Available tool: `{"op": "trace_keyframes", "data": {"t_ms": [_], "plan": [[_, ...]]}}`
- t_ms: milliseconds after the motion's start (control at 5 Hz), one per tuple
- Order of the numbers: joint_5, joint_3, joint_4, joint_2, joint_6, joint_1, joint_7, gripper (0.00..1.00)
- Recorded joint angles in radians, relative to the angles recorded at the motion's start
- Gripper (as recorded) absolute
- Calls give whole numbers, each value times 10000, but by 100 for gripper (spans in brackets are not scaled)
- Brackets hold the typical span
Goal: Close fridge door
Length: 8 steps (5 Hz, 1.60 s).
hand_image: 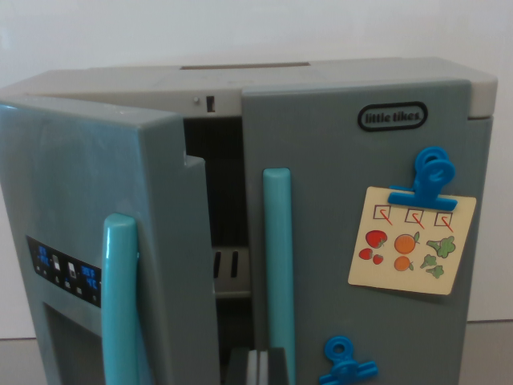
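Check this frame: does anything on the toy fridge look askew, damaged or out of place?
Only the left door stands out: it is swung ajar, exposing the dark interior and a shelf. The right door sits shut. The shopping-list card hangs slightly tilted under its blue clip. No damage visible.

a grey toy fridge (337, 88) stands upright; its left door (96, 241) with a teal handle (120, 305) hangs ajar, the right door (361, 241) is shut.
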Motion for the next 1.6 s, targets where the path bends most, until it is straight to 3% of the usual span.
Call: {"op": "trace_keyframes", "data": {"t_ms": [800, 1000, 1200, 1400, 1600], "plan": [[0, 20, 0, 67, 0, 0, 0, 100], [-1, 91, 12, 339, 0, 0, 0, 100], [-1, 91, 12, 339, 0, 0, 0, 100], [-1, 371, 51, 882, 0, 0, 0, 100], [-1, 371, 51, 882, 0, 0, 0, 100]]}}
